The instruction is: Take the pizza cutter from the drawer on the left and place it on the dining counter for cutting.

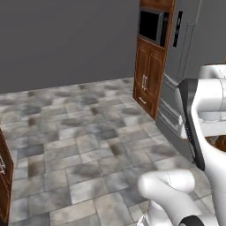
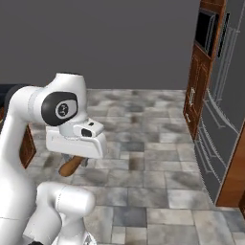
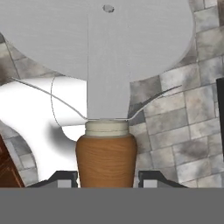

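Note:
My gripper (image 3: 107,179) is shut on the pizza cutter's brown wooden handle (image 3: 106,159), with a dark fingertip (image 3: 65,178) on each side of it. The flat light-grey wheel (image 3: 96,39) stands up large beyond the handle, over the tiled floor. In the right base view the hand (image 2: 79,143) hangs in front of the arm at mid-left, above the floor. The brown handle (image 2: 71,166) sticks out beneath it, and the wheel is hidden there. The drawer and the dining counter are out of view.
A tall wooden cabinet with a built-in microwave (image 1: 151,26) and a grey fridge (image 1: 185,75) stand at the right. The fridge (image 2: 222,124) also lines the right side of the right base view. A low wooden cabinet (image 1: 4,176) sits at the left edge. Grey tiled floor (image 1: 79,132) stretches between them.

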### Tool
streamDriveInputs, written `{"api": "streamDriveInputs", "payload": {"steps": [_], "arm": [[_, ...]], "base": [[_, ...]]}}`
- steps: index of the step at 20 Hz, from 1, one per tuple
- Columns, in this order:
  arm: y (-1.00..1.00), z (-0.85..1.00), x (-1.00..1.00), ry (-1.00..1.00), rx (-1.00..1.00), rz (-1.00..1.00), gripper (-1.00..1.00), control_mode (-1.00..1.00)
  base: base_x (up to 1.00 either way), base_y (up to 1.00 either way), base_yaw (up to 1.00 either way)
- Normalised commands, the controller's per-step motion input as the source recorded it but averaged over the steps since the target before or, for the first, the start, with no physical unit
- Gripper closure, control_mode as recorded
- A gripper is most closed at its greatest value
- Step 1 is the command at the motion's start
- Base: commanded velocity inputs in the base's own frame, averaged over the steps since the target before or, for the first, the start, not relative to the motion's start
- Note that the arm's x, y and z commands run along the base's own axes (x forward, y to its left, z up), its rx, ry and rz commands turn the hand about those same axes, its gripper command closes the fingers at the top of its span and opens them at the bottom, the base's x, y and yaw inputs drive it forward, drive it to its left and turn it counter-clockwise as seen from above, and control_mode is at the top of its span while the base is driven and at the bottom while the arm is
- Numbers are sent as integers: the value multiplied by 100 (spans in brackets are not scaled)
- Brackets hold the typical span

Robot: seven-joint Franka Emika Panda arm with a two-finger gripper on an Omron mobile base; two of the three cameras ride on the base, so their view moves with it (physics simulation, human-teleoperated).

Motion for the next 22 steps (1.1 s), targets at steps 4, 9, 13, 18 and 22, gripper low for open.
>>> {"api": "streamDriveInputs", "payload": {"steps": [4, 9, 13, 18, 22], "arm": [[0, 0, 0, 0, 0, 0, 100, 100], [0, 0, 0, 0, 0, 0, 100, 100], [0, 0, 0, 0, 0, 0, 100, 100], [0, 0, 0, 0, 0, 0, 100, 100], [0, 0, 0, 0, 0, 0, 100, 100]], "base": [[100, 0, 0], [100, 0, 0], [100, 0, 0], [100, 0, 0], [100, 0, 0]]}}
